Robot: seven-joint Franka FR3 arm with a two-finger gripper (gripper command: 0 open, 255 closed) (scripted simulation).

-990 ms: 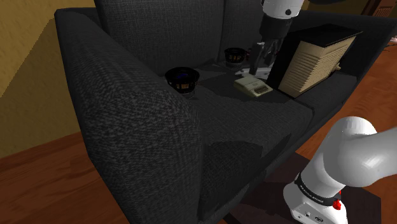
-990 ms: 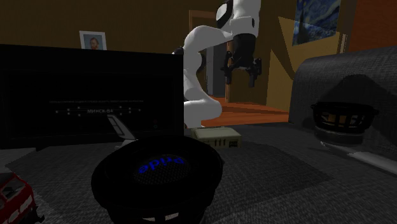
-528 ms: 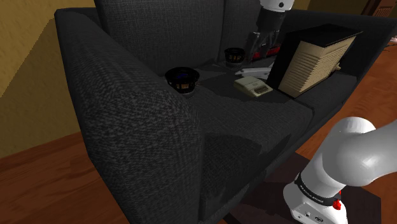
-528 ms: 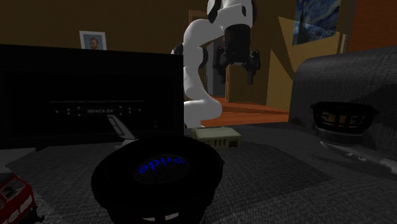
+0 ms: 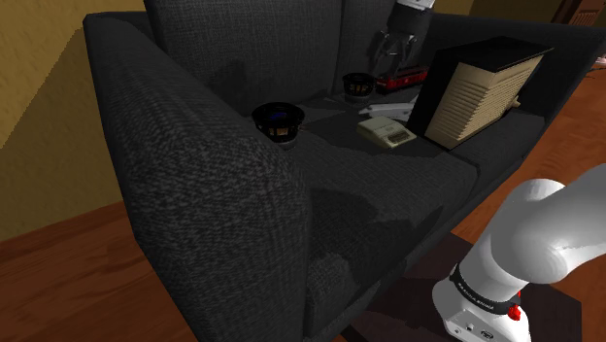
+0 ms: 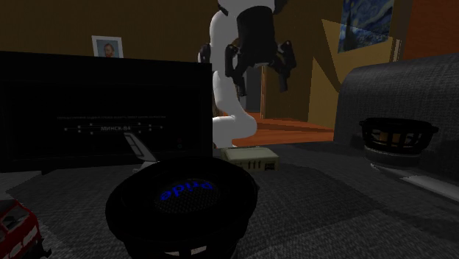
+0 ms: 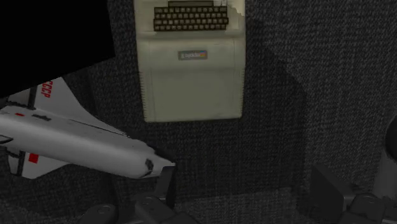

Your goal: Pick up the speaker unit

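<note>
Hand (image 6: 261,83) wide open, empty, raised over sofa (image 5: 388,180). Speaker unit (image 5: 357,85) sits on the seat against the backrest, near the hand. Judged: approach step. Next: centre over unit, descend, close.

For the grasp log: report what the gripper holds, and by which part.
Nothing is held. The gripper hangs open above the sofa seat, its fingers apart with only the seat between them.
</note>
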